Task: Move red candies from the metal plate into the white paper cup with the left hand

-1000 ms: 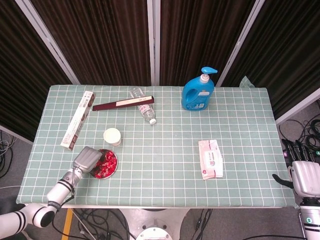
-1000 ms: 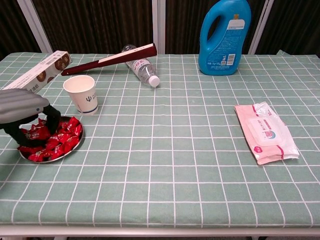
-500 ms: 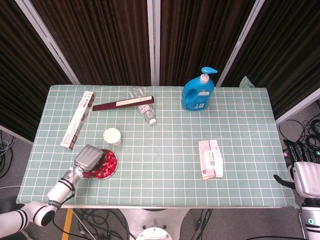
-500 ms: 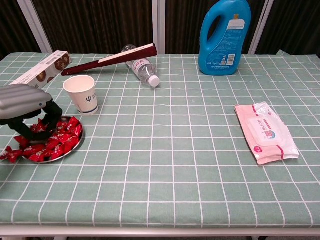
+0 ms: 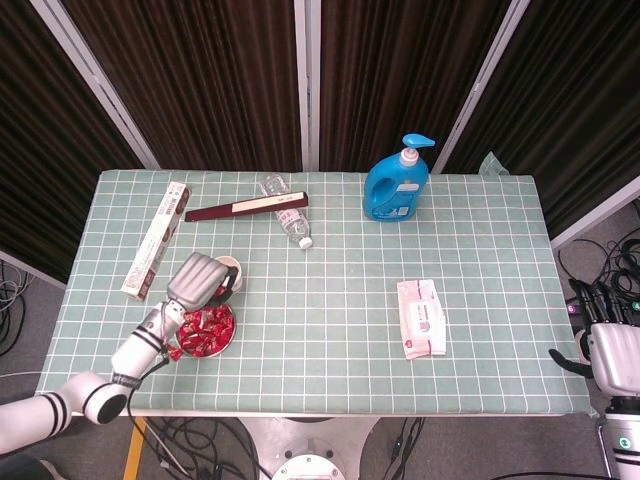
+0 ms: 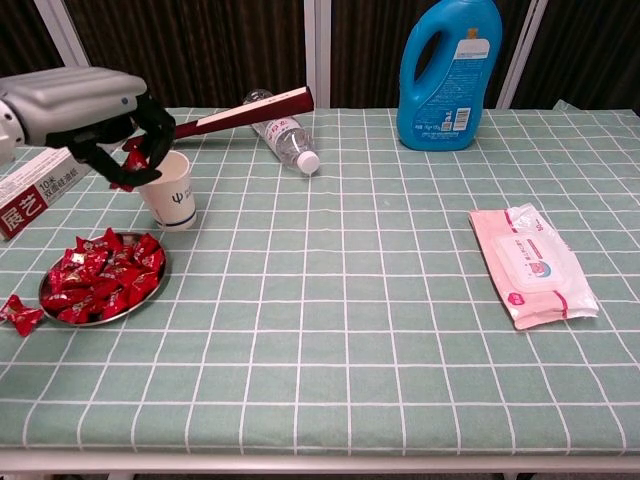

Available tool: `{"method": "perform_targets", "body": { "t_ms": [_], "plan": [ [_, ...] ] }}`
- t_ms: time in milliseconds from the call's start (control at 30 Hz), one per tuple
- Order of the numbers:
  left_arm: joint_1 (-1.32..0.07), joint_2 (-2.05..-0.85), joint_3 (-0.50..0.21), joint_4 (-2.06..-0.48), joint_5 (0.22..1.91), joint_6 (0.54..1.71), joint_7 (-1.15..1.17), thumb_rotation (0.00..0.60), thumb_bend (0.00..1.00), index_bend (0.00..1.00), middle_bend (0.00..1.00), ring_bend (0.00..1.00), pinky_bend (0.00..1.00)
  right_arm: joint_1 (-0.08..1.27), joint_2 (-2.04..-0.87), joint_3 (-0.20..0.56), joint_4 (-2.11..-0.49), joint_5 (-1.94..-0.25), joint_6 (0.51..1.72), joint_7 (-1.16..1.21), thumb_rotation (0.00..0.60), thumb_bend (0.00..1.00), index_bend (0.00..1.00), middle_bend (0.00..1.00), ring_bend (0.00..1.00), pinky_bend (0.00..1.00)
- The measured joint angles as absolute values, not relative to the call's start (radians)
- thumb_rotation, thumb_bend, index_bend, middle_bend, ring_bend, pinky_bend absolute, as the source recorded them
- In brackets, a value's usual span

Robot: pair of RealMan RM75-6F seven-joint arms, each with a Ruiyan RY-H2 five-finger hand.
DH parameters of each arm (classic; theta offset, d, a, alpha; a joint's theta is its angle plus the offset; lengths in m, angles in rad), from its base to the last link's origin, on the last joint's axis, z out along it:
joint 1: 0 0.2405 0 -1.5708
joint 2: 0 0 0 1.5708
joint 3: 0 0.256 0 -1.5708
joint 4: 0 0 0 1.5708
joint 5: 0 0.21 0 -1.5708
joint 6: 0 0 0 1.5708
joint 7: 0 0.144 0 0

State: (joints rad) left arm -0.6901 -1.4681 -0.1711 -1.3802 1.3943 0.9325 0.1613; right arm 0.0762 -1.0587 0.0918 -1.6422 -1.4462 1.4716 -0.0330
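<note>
left hand [image 6: 95, 115] pinching red candy [image 6: 135, 160] over white paper cup [image 6: 168, 190], right hand [image 5: 610, 345] idle, state unclear

A: Worktop [image 6: 400, 330] cover: pale green, white grid. Round metal plate [image 6: 60, 318]: silver, heaped with shiny red wrapped candies [image 6: 105, 278].
B: Paper cup [image 6: 172, 195]: white, small dark blue mark. Left hand [image 6: 85, 100]: grey shell, black fingers [image 6: 155, 125].
A: Detergent jug [image 6: 448, 70]: blue. Wipes pack [image 6: 535, 265]: pink.

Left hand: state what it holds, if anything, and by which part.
The left hand pinches red candy in its fingertips over the white paper cup; which part of the candy cannot be told.
</note>
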Motion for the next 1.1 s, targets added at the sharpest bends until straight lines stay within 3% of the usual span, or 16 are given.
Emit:
{"method": "perform_targets", "body": {
  "t_ms": [233, 567, 667, 933, 1100],
  "plan": [
    [-0.757, -1.539, -0.204, -1.278, 1.351, 0.886, 0.147, 0.600, 0.48, 0.69, 0.74, 0.96, 1.00, 0.072, -1.056, 0.094, -1.638, -1.430, 1.470, -0.028, 0.600, 0.01, 0.00, 0.10, 0.00, 0.18],
    [-0.773, -1.593, -0.188, -1.206, 1.349, 0.913, 0.135, 0.600, 0.46, 0.43, 0.47, 0.90, 1.00, 0.081, -1.056, 0.101, -1.636, -1.412, 1.448, -0.033, 0.600, 0.02, 0.00, 0.11, 0.00, 0.19],
    [-0.767, -1.585, -0.183, -1.222, 1.358, 0.936, 0.134, 0.600, 0.45, 0.39, 0.42, 0.88, 1.00, 0.086, -1.057, 0.102, -1.636, -1.410, 1.441, -0.035, 0.600, 0.03, 0.00, 0.11, 0.00, 0.20],
    [-0.675, -1.486, -0.144, -1.335, 1.424, 1.110, 0.115, 0.600, 0.40, 0.40, 0.42, 0.88, 1.00, 0.097, -1.055, 0.106, -1.639, -1.413, 1.431, -0.041, 0.600, 0.03, 0.00, 0.11, 0.00, 0.20],
    [-0.577, -1.367, -0.047, -1.414, 1.463, 1.169, 0.112, 0.600, 0.28, 0.47, 0.51, 0.88, 1.00, 0.106, -1.058, 0.105, -1.637, -1.423, 1.423, -0.041, 0.600, 0.03, 0.00, 0.11, 0.00, 0.20]
  ]
}}
